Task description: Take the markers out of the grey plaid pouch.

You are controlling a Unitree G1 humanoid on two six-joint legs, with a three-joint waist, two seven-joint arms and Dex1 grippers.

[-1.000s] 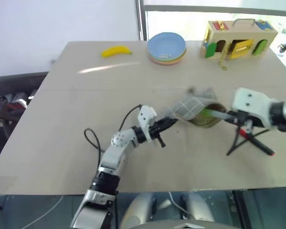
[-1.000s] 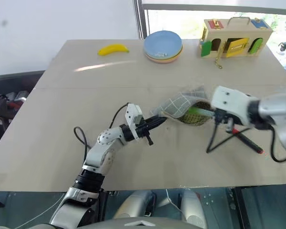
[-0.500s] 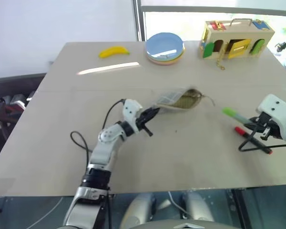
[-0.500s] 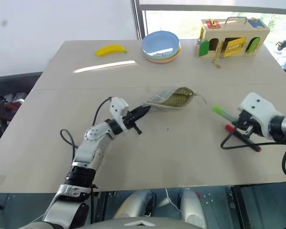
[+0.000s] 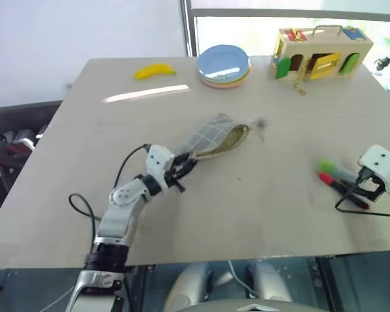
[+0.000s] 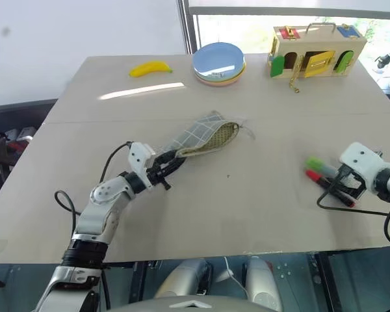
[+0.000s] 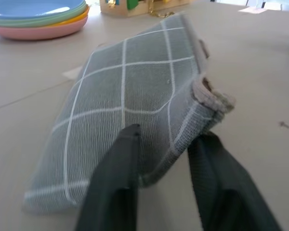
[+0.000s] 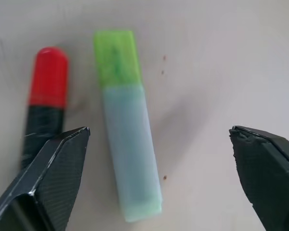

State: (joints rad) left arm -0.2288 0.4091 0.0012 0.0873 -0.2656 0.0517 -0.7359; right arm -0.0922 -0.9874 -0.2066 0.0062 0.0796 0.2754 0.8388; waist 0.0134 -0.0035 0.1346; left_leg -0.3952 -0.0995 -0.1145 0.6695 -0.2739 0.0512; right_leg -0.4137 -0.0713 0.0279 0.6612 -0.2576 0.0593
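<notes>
— Where's the grey plaid pouch (image 5: 211, 138)?
— Mid-worktop (image 5: 260, 208), one corner between the left hand's (image 7: 164, 159) parted fingers, perhaps just touching.
— And the markers (image 8: 127, 149)?
— Lying below the wide-open right hand (image 5: 367, 188).

Grey plaid pouch (image 7: 135, 96), green-capped marker (image 8: 127, 144)

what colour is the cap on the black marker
Red cap on the black marker, clearest in the right wrist view.

Setting: robot test lab. Evidence: bare beige table (image 5: 260, 214); practice props near its far edge: toy banana (image 5: 156, 70), stacked plates (image 5: 224, 65), wooden latch box (image 5: 320, 51).
</notes>
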